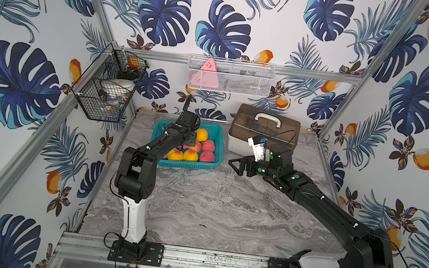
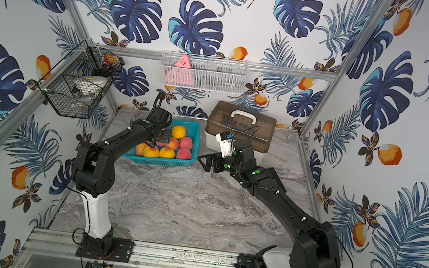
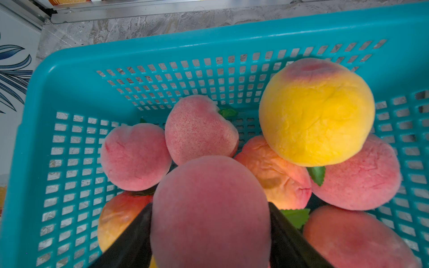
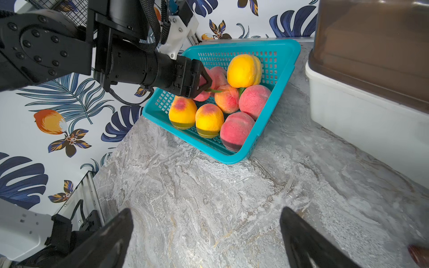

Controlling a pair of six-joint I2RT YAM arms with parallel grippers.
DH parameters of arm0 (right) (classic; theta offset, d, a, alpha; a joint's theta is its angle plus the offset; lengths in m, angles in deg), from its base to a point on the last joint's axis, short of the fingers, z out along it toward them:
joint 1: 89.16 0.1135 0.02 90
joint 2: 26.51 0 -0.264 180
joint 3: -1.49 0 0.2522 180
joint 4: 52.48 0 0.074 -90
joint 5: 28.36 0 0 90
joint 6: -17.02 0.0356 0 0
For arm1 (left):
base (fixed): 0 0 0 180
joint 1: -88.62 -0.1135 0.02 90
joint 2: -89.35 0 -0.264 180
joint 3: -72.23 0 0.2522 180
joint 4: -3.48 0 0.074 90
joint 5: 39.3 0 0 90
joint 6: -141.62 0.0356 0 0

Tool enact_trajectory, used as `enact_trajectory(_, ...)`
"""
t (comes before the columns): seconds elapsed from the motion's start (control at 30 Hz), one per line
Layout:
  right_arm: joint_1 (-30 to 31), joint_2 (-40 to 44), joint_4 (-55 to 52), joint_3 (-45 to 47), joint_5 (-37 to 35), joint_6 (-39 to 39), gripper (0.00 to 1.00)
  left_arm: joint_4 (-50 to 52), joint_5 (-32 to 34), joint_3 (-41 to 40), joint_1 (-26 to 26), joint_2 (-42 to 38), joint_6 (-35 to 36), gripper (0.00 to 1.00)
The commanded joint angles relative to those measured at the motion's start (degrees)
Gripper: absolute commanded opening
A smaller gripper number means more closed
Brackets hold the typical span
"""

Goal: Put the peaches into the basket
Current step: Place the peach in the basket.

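Teal lattice basket (image 3: 162,46), pink-red and yellow peaches (image 3: 315,111), grey marbled table (image 4: 209,185), blue leaf-print wallpaper (image 1: 220,29)

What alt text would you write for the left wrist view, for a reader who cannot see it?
The left claw grips a pink peach over the teal basket, close to the camera. Below it lie more peaches, pink and orange, with a yellow peach on top of the pile.
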Motion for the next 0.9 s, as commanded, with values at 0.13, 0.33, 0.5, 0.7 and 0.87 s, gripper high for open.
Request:
enact_trajectory(0.13,-0.2,0.5,1.1,-0.1,-0.3,-0.1,1.0,-1.3,0.9,-0.6,-0.2,0.2,0.3,0.67)
enact_trajectory(0.33,-0.8,1.6,0.6,0.6,-1.1,-0.6,1.0,-0.4,1.0,-0.3,-0.2,-0.3,0.1,0.74)
enact_trajectory(0.5,-1.7,2.2,-0.5,0.1,-1.5,-1.1,1.0,0.3,0.6,-0.1,-0.2,-1.7,0.0,0.86)
enact_trajectory(0.7,-2.7,4.1,-2.7,0.7,-3.0,-2.4,1.0,1.0,0.1,0.2,0.0,-5.2,0.6,0.9)
enact_trajectory(0.87,-3.3,5.6,-6.9,0.8,-9.3,-3.1,1.0,2.6,1.6,0.4,1.6,-9.0,1.2,0.99)
